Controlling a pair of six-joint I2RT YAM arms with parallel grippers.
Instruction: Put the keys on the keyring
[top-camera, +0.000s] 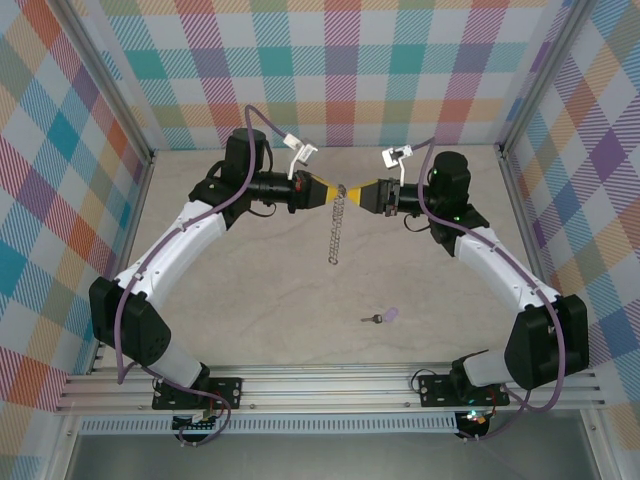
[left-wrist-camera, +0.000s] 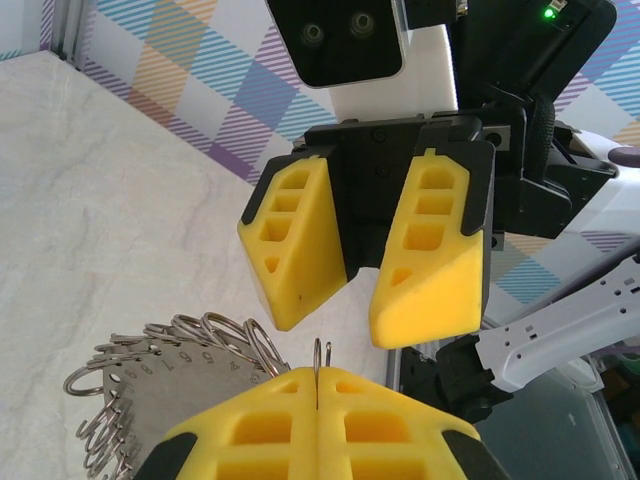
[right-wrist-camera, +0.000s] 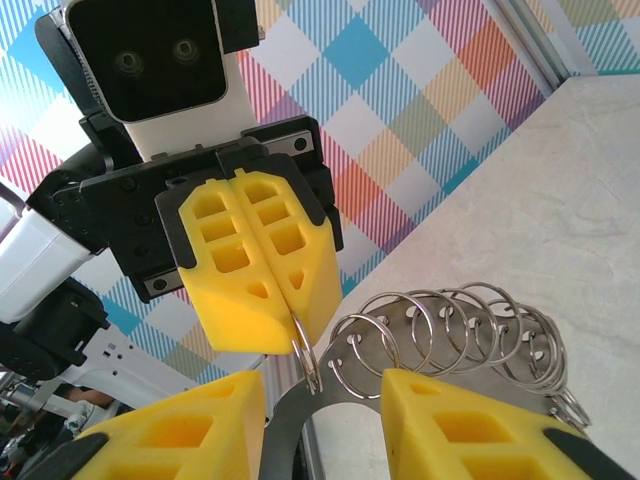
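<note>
Though apart, one key (top-camera: 384, 316), one keyring (top-camera: 336, 225)

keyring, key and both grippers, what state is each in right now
keyring: hanging above the table, held by a rim loop
key: lying loose on the table, not on the keyring
left gripper: shut on the keyring
right gripper: open, not gripping

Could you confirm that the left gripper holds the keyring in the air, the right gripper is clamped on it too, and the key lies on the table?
Not quite: the right gripper is open, its jaws spread apart, as the left wrist view shows. The left gripper does hold the keyring in the air, and the key lies on the table.
</note>
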